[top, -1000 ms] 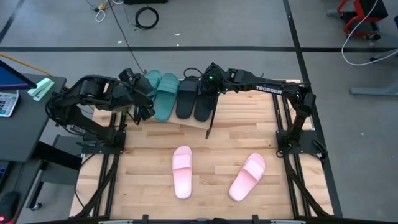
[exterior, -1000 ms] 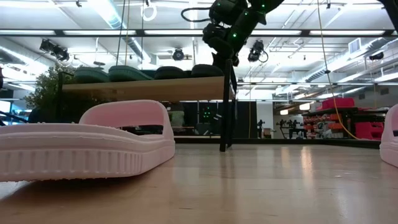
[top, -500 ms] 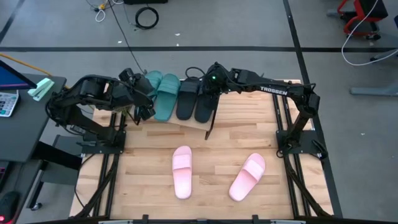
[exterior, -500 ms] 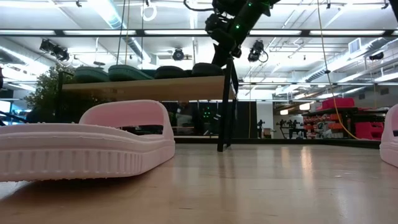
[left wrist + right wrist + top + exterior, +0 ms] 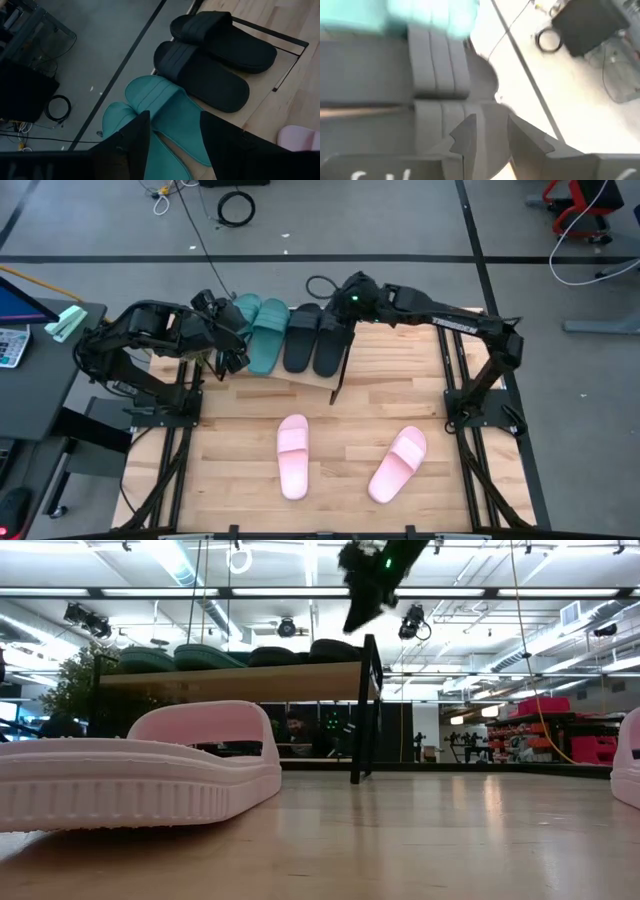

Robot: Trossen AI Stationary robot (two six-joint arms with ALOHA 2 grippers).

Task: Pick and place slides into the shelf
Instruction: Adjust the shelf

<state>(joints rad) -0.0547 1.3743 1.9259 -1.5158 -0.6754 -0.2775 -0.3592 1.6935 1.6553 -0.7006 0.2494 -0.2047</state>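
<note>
The shelf (image 5: 296, 379) stands at the table's far side. On its top board, side by side, rest two teal slides (image 5: 266, 335) and two black slides (image 5: 312, 340); in the low view they show as a row (image 5: 250, 656) on the board. Two pink slides (image 5: 292, 457) (image 5: 398, 464) lie flat on the table nearer the front. My right gripper (image 5: 340, 302) hangs open above the far end of the black slides (image 5: 440, 70), clear of them (image 5: 358, 612). My left gripper (image 5: 232, 352) waits open above the teal slides (image 5: 170, 112).
The shelf's black metal legs (image 5: 360, 720) stand on the wooden table (image 5: 350, 430). The near pink slide (image 5: 140, 775) fills the low view's left. Bare wood lies between the shelf and the pink slides. A cable coil (image 5: 237, 208) lies on the floor beyond the table.
My right gripper has risen from the right-hand black slide and drawn back toward the table's far edge, tipping somewhat. The black slide stays on the shelf's top board.
</note>
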